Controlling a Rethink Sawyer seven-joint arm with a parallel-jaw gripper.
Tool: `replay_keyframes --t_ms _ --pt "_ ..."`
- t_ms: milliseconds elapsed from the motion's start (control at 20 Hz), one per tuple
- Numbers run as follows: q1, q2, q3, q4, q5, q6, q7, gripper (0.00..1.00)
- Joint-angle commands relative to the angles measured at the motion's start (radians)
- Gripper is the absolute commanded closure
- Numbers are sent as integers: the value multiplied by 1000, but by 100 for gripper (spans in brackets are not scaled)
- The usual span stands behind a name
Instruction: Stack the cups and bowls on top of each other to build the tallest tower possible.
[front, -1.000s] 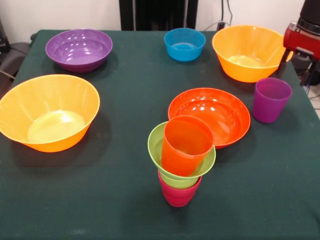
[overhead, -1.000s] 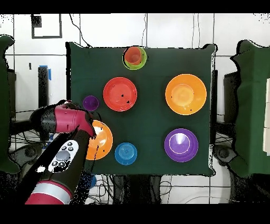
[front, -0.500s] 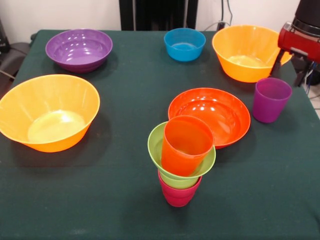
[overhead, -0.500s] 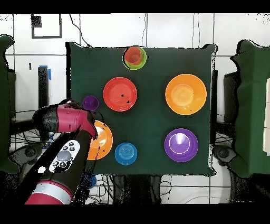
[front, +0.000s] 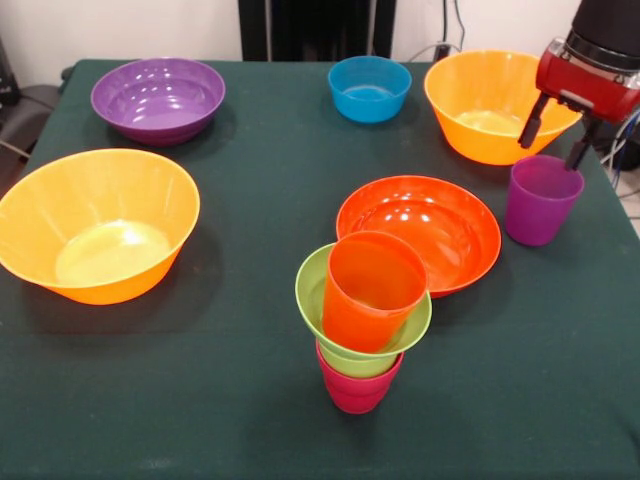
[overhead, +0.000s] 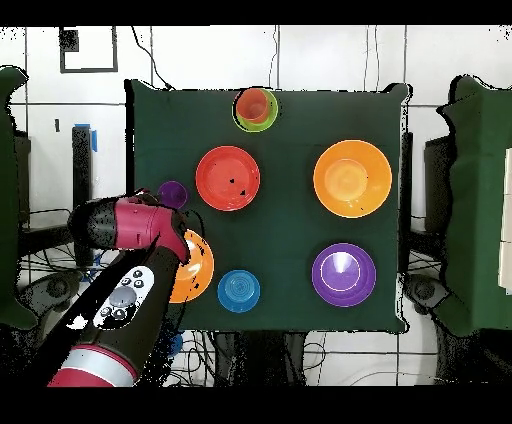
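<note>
I'm seeing the gripper (front: 552, 137) hanging with its fingers spread wide right over the purple cup (front: 541, 199), not touching it. That cup's sitting just beside the red-orange bowl (front: 420, 230). The tower (front: 363, 318) is standing at the table's (front: 200, 400) near edge: crimson cup, lime green bowl, orange-red cup tilting on top. I can't read any labels or writing anywhere.

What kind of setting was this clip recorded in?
Probably a robotics lab: a red arm with an open claw works at a green-clothed table set with plastic bowls, and cables trail over a tiled floor.
</note>
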Motion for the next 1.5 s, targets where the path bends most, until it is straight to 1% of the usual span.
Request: replay_keyframes --t_ms 50,300,450,650,1050,1400,1500 --pt "33 60 42 -63 -5 119 199 0" --pt "37 62 42 -67 1 123 198 0" --pt "24 71 53 -66 0 98 179 0" --pt "1 80 62 -61 -10 70 148 0" --pt "-28 78 56 -57 -44 57 89 0" --pt "-34 68 70 -43 -55 53 69 0" --pt "-40 70 79 -38 -55 38 66 0"
